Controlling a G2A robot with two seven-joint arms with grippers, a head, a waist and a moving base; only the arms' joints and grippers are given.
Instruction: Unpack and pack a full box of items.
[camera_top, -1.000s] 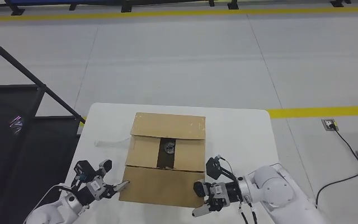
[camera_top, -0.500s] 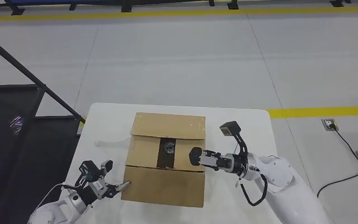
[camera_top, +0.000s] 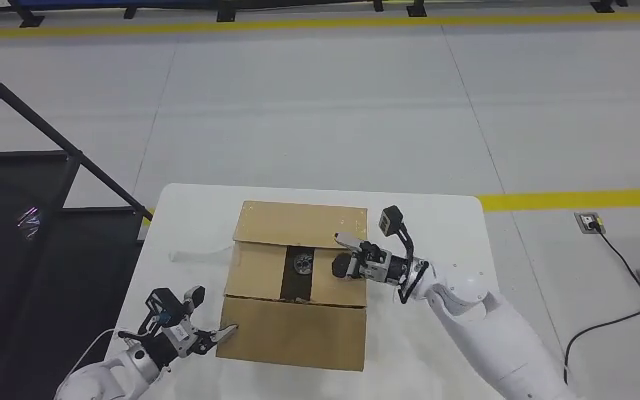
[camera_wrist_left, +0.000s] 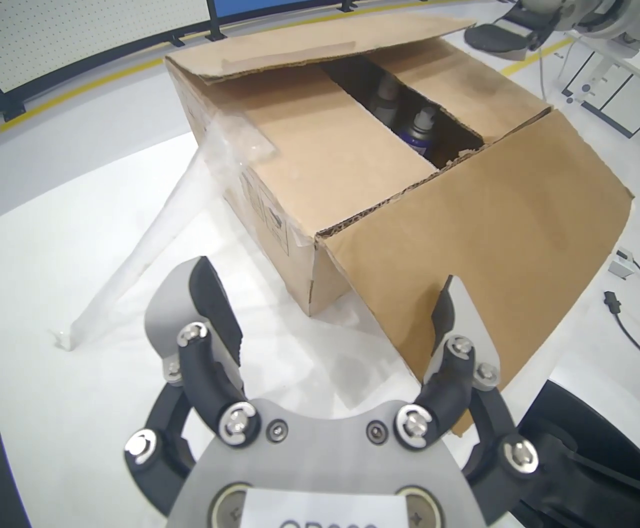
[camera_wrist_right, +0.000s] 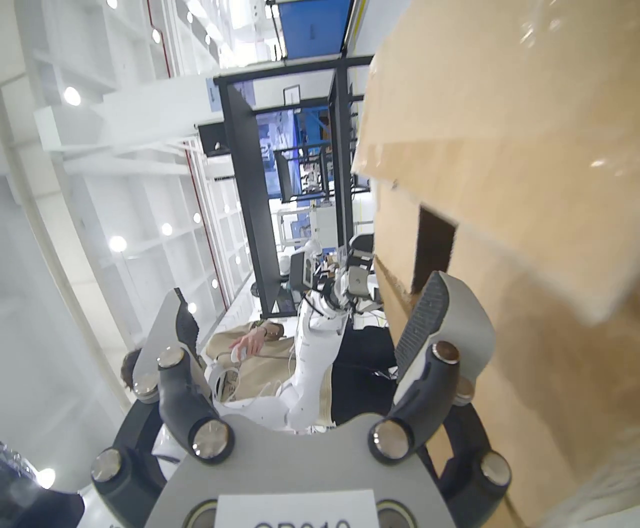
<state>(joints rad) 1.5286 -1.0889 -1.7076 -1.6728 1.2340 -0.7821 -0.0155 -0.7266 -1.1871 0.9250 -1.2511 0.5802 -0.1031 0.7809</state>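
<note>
Since a second ago, my right gripper (camera_top: 343, 254) has swung from the box's near right corner up to its right inner flap; my left gripper (camera_top: 207, 335) has barely shifted. Brown corrugated cardboard box (camera_top: 290, 335) sits mid-way across the white table (camera_top: 190, 215), flaps loose, with the dark slot between the inner flaps running straight away from me. Upright in the slot stands a bottle (camera_wrist_left: 419, 131) with a dark blue label, its print unreadable. Black printed marks (camera_wrist_left: 270, 220) on the side wall are too small to read. Clear crinkled tape strip (camera_wrist_left: 150, 250) trails from that wall onto the table. Both grippers are spread wide, holding nothing; the left is just beside the near flap's left corner.
</note>
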